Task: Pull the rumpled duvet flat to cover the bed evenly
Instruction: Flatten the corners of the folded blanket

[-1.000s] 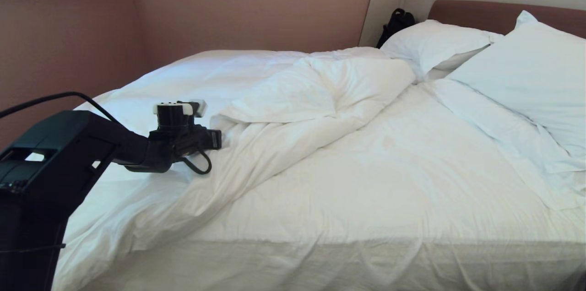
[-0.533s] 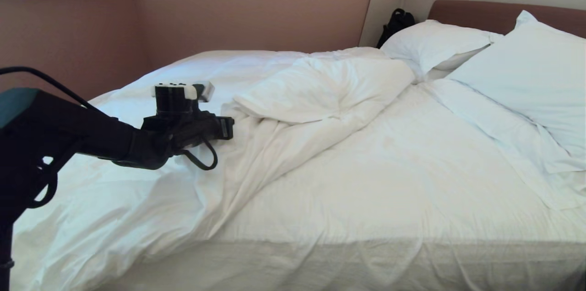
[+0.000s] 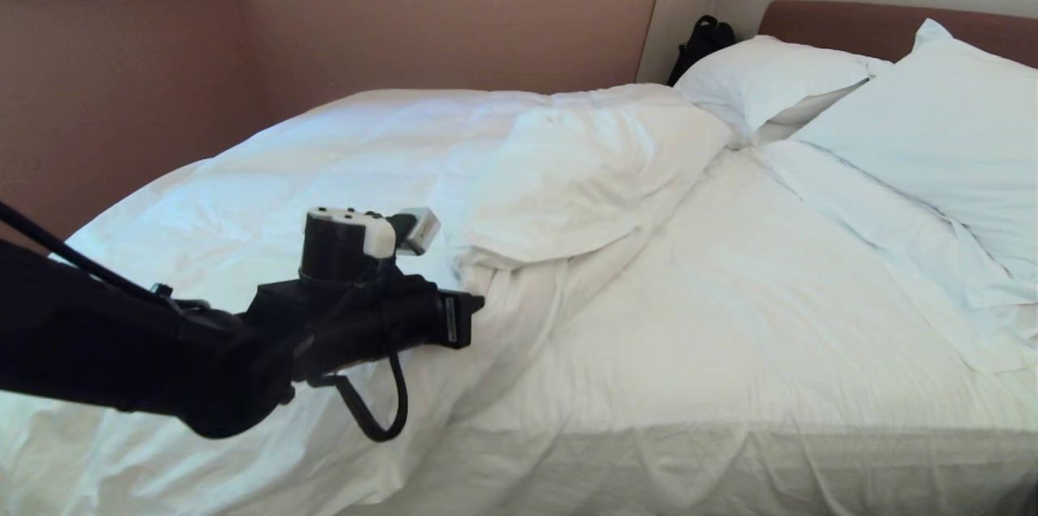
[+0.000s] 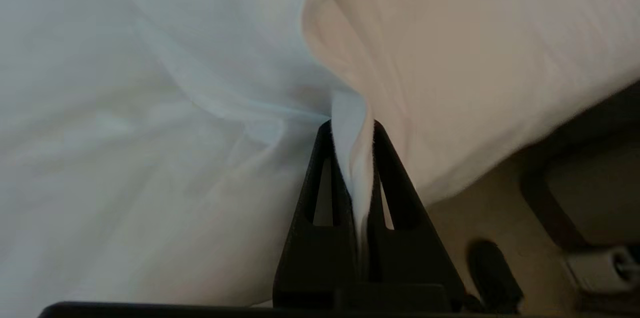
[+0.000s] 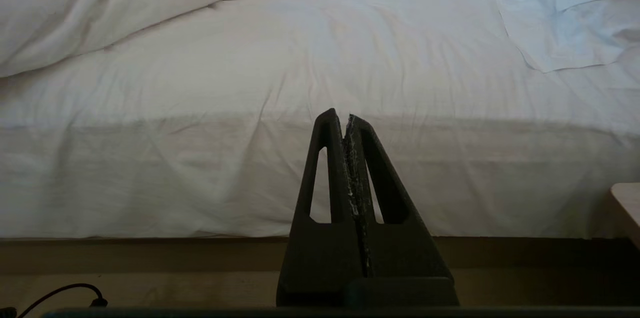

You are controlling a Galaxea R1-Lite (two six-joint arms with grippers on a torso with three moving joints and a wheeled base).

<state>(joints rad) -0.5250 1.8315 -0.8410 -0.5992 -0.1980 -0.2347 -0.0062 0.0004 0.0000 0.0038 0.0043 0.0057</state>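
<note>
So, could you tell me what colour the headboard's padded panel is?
Brown headboard; clearest in the head view.

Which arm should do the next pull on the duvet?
Left. Its tool is already shut on a fold of the duvet over the bed. The right tool is shut, empty, low beside the mattress.

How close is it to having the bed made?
Partway. The left gripper is shut on a fold of the duvet, which is spread over the bed's far side. The near sheet lies bare, a bunched fold remains. The right gripper hangs idle by the mattress.
</note>
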